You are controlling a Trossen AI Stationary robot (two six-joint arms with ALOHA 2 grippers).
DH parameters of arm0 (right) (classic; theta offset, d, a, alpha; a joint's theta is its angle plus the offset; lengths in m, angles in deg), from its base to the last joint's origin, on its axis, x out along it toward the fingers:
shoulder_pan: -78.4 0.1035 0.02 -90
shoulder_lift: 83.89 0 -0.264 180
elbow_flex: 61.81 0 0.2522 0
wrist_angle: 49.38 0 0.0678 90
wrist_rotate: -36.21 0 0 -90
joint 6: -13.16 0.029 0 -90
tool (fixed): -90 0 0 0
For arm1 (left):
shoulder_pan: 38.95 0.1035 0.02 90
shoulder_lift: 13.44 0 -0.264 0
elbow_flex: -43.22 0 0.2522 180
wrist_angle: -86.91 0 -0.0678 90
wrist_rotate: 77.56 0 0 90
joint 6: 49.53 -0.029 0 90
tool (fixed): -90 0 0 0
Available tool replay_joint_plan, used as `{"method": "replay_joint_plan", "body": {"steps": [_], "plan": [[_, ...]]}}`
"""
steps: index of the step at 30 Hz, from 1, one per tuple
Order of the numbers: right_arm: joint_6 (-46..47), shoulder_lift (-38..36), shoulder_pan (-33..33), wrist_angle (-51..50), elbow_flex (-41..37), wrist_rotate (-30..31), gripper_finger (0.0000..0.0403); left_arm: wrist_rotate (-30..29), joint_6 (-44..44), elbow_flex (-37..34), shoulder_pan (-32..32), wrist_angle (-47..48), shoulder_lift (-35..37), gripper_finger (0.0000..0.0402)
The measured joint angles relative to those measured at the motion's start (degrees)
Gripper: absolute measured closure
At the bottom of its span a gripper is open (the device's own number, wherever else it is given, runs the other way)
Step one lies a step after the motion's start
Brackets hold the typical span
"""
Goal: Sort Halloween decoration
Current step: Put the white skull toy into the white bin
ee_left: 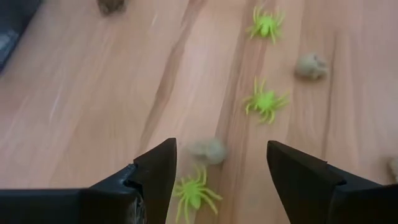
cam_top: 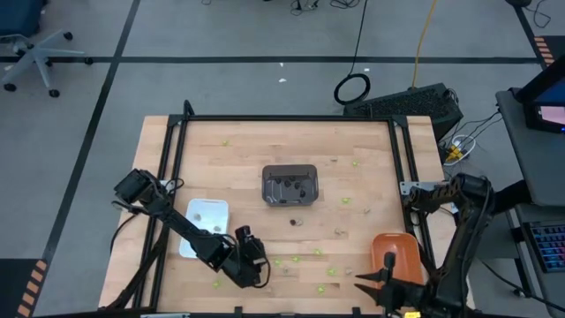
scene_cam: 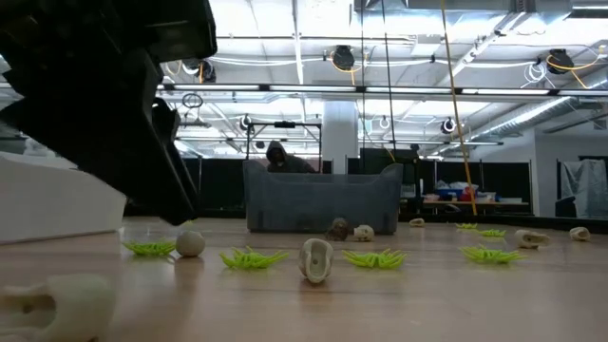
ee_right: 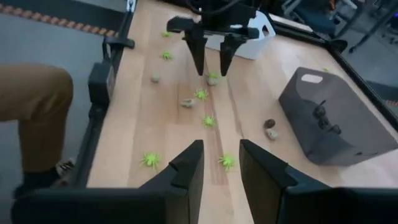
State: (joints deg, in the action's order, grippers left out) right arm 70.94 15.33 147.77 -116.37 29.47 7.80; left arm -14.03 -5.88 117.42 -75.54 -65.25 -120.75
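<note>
The left gripper (ee_left: pixel 217 168) hung low over the table's (cam_top: pixel 247 150) near edge with its fingers spread wide, holding nothing; a pale tan trinket (ee_left: pixel 208 150) lay between the tips, blurred, with a lime-green spider (ee_left: pixel 194 193) just beside it. The right gripper (ee_right: pixel 221 163) hovered at the near right corner by the orange tray (cam_top: pixel 399 254), fingers narrowly parted and empty. Green, tan and dark trinkets lay scattered over the wood; some dark ones sat in the dark grey tray (cam_top: pixel 290 185). The white tray (cam_top: pixel 205 221) was partly hidden by the left arm. No writing could be read.
</note>
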Motion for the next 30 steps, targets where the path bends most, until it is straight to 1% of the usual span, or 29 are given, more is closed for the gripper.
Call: {"method": "replay_joint_plan", "body": {"steps": [7,14,17,22,25,30], "plan": [[-1.70,1.64,-1.14,0.04,0.00,-0.06,0.0312,0.77,-2.42,0.00,0.14,0.52,-0.01,0.0153],[-1.70,1.55,-1.86,0.29,0.00,-0.05,0.0312,0.64,-1.69,0.00,1.01,-0.43,-2.89,0.0153],[-1.70,1.55,-1.89,0.31,0.00,-0.07,0.0312,-0.72,-0.39,0.11,0.95,-1.12,-3.76,0.0153],[-1.90,1.55,-1.91,0.28,0.00,-0.07,0.0312,-1.13,-0.50,0.11,0.86,-3.16,-4.04,0.0155],[-1.90,1.55,-1.91,0.29,-0.01,-0.07,0.0312,-1.05,-0.52,0.09,0.88,-3.22,-4.07,0.0171],[-1.90,1.55,-1.91,0.31,-0.01,-0.07,0.0312,-0.82,-0.60,0.09,1.17,-2.88,-4.07,0.0227]]}}
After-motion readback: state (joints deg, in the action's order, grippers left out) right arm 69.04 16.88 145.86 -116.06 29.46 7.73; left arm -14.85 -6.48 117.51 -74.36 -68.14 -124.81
